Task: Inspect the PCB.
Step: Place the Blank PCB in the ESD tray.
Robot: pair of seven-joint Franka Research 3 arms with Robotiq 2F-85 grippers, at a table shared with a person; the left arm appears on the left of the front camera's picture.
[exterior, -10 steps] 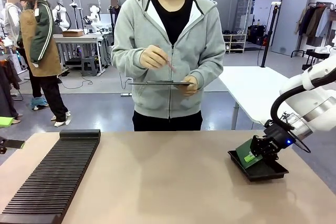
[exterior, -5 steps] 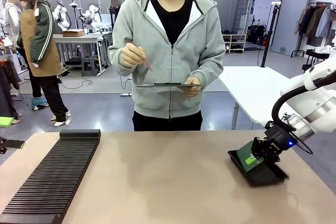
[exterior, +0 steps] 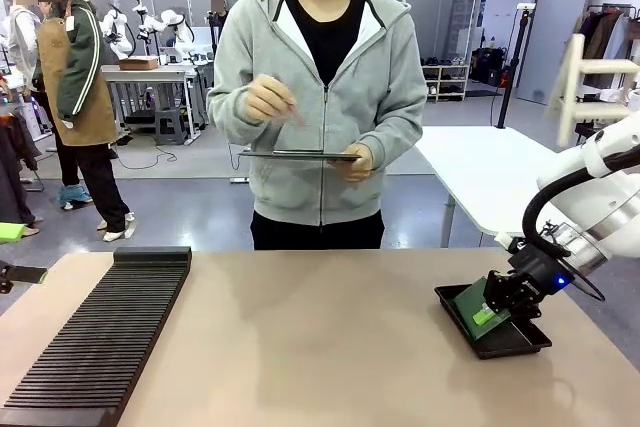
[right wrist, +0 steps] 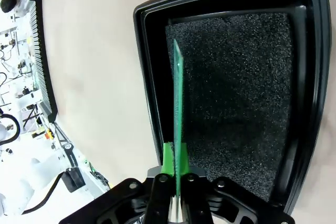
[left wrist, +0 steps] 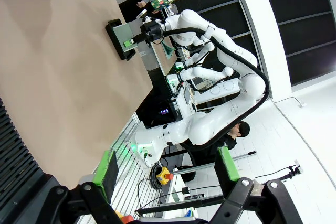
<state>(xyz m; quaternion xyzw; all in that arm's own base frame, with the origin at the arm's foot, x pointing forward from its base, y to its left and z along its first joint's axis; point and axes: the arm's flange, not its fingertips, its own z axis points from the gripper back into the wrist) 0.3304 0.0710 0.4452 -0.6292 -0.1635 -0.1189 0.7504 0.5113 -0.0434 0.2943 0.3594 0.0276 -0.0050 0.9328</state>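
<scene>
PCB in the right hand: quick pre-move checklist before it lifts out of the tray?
1. Right hand shut on PCB: ok.
2. Pinch at the board's edge, pads on both faces: ok.
3. PCB free of the tray rim: cannot tell; it stands tilted over the foam.
4. Left hand open, far from the tray: ok.
5. Person ready to receive: not ok; both hands busy with a dark panel.
</scene>
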